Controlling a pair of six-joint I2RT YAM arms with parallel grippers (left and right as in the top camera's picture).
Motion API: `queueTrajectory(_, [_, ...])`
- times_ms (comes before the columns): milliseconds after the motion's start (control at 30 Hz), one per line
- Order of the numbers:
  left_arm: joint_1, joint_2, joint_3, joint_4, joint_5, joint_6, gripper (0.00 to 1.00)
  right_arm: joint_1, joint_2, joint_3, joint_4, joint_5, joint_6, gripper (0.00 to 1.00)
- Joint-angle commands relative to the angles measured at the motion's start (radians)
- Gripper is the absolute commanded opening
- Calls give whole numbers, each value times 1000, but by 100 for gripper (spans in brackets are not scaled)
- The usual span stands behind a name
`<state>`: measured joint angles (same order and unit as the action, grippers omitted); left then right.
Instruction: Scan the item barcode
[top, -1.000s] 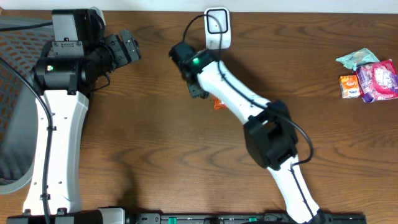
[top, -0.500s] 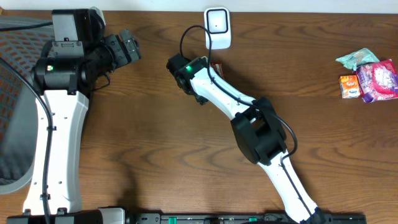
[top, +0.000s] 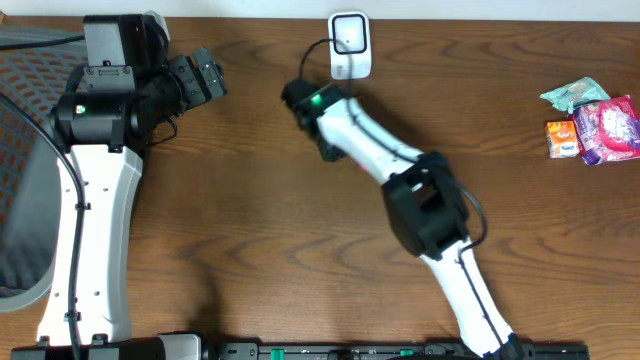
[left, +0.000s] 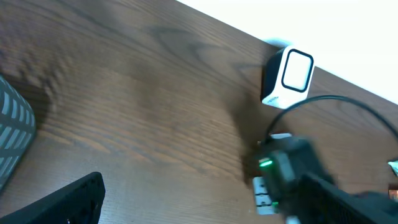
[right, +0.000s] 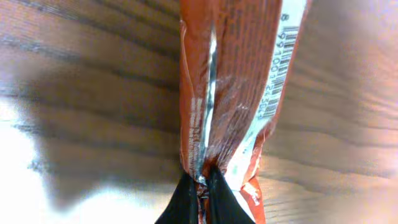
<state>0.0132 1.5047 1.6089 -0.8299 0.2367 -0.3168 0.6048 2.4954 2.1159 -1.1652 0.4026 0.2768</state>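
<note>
An orange-red snack packet (right: 236, 74) fills the right wrist view, its sealed end pinched between the black fingers of my right gripper (right: 202, 179), which is shut on it. A barcode (right: 283, 50) runs along the packet's white side strip. The white scanner (top: 350, 45) stands at the table's far edge, also in the left wrist view as the scanner (left: 289, 78). In the overhead view my right arm (top: 345, 125) reaches toward it and hides the packet. My left gripper (top: 200, 78) hangs open at the far left, holding nothing.
Several wrapped snacks (top: 592, 125) lie at the right side of the table. A grey mesh surface (top: 20, 200) borders the table's left edge. The right arm's black cable (top: 305, 50) loops beside my right wrist.
My right gripper's jaws have closed on the packet's sealed end. The right arm swung a little left and back near the scanner. The left arm has not moved.
</note>
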Motion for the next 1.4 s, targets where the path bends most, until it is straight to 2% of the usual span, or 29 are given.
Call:
queueTrajectory(0, [3, 5, -3, 0, -3, 9, 98, -111, -79, -16, -7, -447, -146, 1])
queueTrajectory(200, [3, 5, -3, 0, -3, 9, 98, -297, -186, -16, -66, -846, -276, 1])
queueTrajectory(333, [3, 5, -3, 0, -3, 9, 98, -411, -180, -24, -113, -1074, -365, 1])
queueTrajectory(567, [3, 5, -3, 0, -3, 9, 98, -531, -145, -111, -82, -1132, -374, 1])
queueTrajectory(700, [3, 5, -3, 0, -3, 9, 98, -515, -157, -108, -105, -1011, -385, 2])
queueTrajectory(800, [3, 5, -3, 0, -3, 9, 98, -465, -186, -100, -98, -856, -355, 7])
queueTrajectory(900, [3, 5, -3, 0, -3, 9, 98, -394, -212, -99, -80, -630, -293, 17])
queueTrajectory(967, [3, 5, -3, 0, -3, 9, 98, -335, -214, -99, -68, -421, -200, 27])
queueTrajectory(1067, [3, 5, -3, 0, -3, 9, 98, -240, -207, -102, -61, -158, -103, 46])
queueTrajectory(1233, [3, 5, -3, 0, -3, 9, 98, -107, -193, -102, 0, 35, -97, 67])
queueTrajectory(1333, [3, 5, -3, 0, -3, 9, 98, -56, -191, -102, 31, 63, -97, 66])
queueTrajectory(1367, [3, 5, -3, 0, -3, 9, 97, -44, -190, -102, 40, 63, -97, 63])
